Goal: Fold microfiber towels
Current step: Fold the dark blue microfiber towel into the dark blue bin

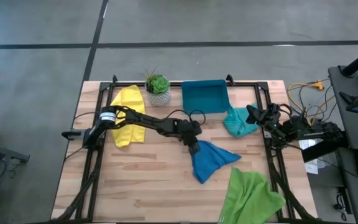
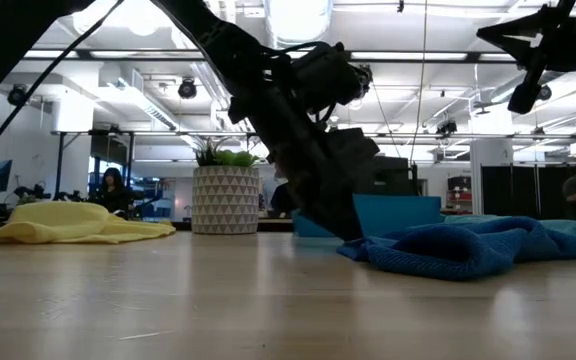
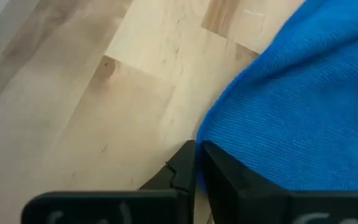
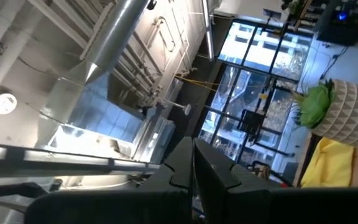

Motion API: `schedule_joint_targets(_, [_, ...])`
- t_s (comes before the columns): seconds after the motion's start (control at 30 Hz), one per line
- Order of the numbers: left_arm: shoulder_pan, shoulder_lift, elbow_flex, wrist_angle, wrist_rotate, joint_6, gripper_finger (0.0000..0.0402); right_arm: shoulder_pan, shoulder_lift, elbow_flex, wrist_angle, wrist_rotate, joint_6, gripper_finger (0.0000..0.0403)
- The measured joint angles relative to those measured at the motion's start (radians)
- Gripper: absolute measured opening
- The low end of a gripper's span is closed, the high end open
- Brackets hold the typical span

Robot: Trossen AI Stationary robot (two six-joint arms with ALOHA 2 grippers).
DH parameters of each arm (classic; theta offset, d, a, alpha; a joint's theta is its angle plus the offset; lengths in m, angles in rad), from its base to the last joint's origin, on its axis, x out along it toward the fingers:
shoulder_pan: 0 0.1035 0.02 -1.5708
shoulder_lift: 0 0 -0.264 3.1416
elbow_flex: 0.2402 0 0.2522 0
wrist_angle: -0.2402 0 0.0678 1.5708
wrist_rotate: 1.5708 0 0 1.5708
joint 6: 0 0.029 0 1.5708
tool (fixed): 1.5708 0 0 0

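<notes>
Four towels lie on the wooden table (image 1: 148, 180): the yellow towel (image 1: 128, 115) at about ten o'clock from table centre, the teal towel (image 1: 238, 121) at about two o'clock, the blue towel (image 1: 211, 159) just past centre toward four o'clock, and the light green towel (image 1: 250, 196) at five o'clock, hanging over the near edge. Left gripper (image 1: 194, 147) is down at the table centre, fingers pressed together and pinching the edge of the blue towel at its ten o'clock corner; the left wrist view shows blue cloth caught between the two dark fingers (image 3: 225, 180). Blue towel is bunched, not flat. Right gripper (image 1: 253, 114) sits raised at the table's three o'clock edge, just beside the teal towel, jaws pressed together with nothing between them. Teal-blue tray (image 1: 204, 96) stands at twelve o'clock, the teal towel touching its right corner. Potted plant (image 1: 158, 88) stands at eleven o'clock, between the yellow towel and the tray.
</notes>
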Motion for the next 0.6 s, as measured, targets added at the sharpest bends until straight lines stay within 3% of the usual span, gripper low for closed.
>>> schedule_joint_targets(0.23, [0.001, -0.071, -0.006, -0.066, 0.025, 0.085, 0.0001, 0.000, 0.000, 0.000, 0.000, 0.000, -0.005, 0.0009])
schedule_joint_targets(0.37, [0.000, -0.175, -0.006, -0.088, 0.036, 0.140, 0.0000, 0.000, 0.007, 0.000, 0.002, -0.009, -0.001, 0.0009])
schedule_joint_targets(0.6, [0.001, -0.312, -0.018, -0.123, 0.059, 0.221, 0.0000, 0.000, 0.053, 0.000, 0.003, -0.195, -0.099, 0.0009])
